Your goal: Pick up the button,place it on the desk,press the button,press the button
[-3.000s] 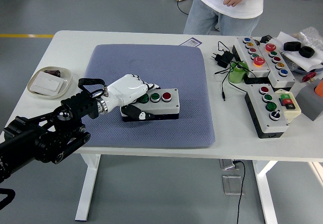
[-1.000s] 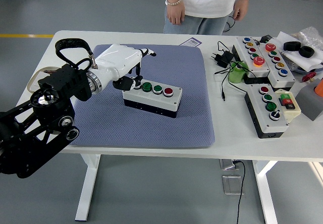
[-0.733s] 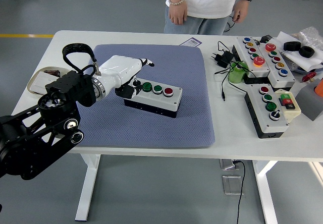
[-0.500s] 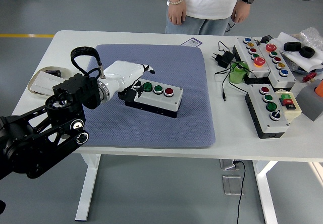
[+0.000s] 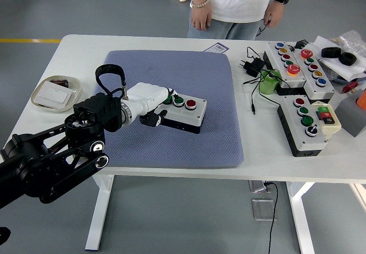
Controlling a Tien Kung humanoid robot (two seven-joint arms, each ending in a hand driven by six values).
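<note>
On blue mat (image 5: 189, 134) | left hand (image 5: 150, 100) over button box (image 5: 182, 114) left end | risk: one-sided press lets box tilt, slip

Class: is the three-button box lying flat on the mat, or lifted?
Flat: the button box rests on the blue mat, left hand over its end.

Green cup (image 5: 267, 83) beside button panels (image 5: 299, 66)

Left hand (image 5: 150, 100) white, fingers curled, palm down; black arm extended.
</note>
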